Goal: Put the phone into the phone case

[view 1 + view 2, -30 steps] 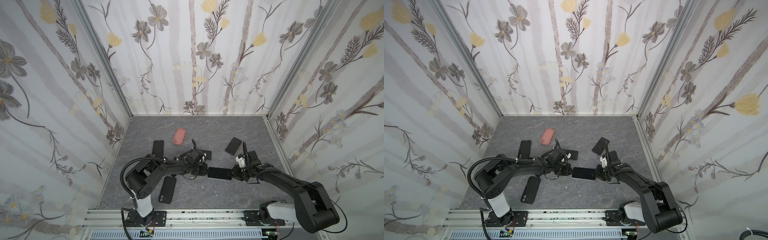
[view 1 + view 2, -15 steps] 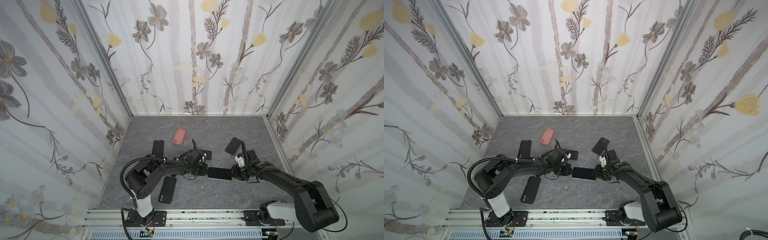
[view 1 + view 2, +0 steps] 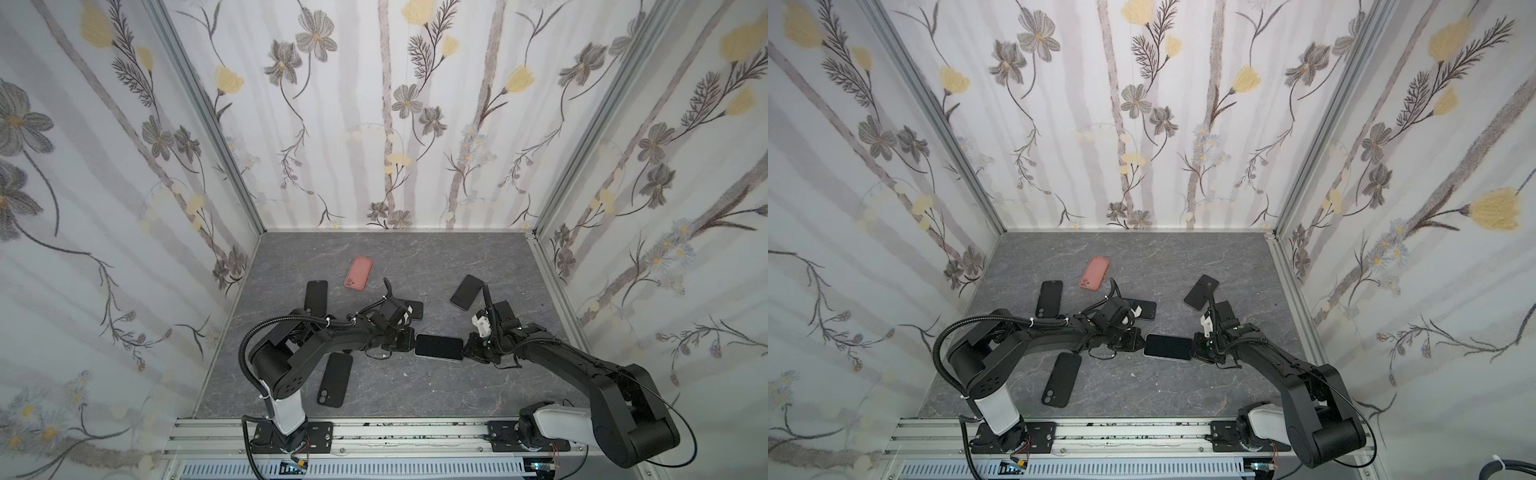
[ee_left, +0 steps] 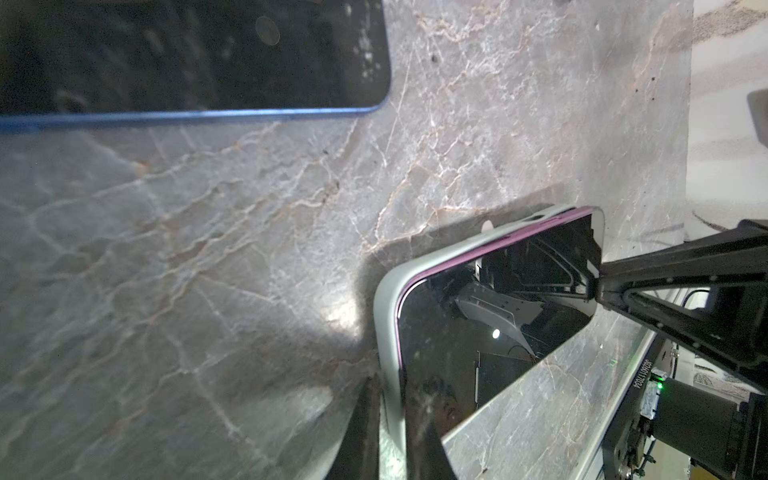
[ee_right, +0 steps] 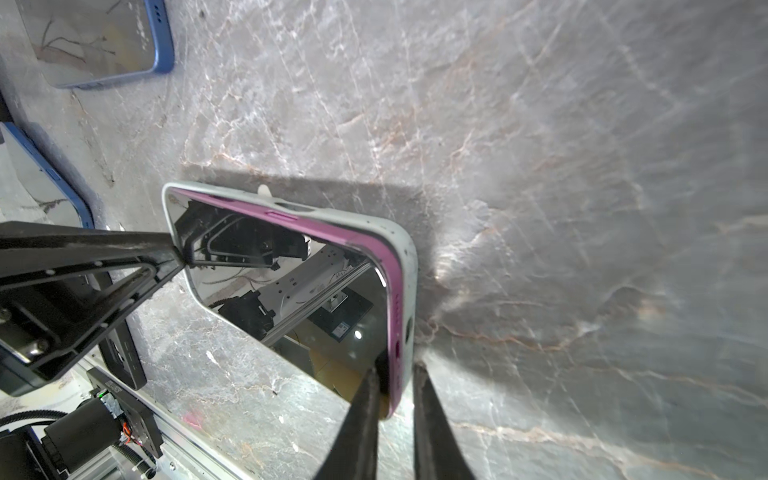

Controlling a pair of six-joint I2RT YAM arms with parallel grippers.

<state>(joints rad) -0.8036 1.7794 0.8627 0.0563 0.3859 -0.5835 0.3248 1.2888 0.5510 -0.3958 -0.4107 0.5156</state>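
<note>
On the grey marble-patterned tabletop, a slim black phone case lies flat at the left. A second black phone case lies nearer the front rail and a salmon-pink phone case farther back, all three apart from one another. The left gripper reaches low to the middle of the table and is clamped on the left short end of the pale grey phone case. In the left wrist view, one finger stands outside the case wall and the other over the glass. Just behind that wrist lies a blue-edged phone, partly covered by it. The purple-edged phone with a black screen lies screen up inside the pale grey phone case at mid-table. Its purple rim shows above the case wall along the far long side and at the right end. The right gripper is pinched on that right end, one finger over the screen, the other outside the case. Behind it a dark glossy phone lies alone.
</note>
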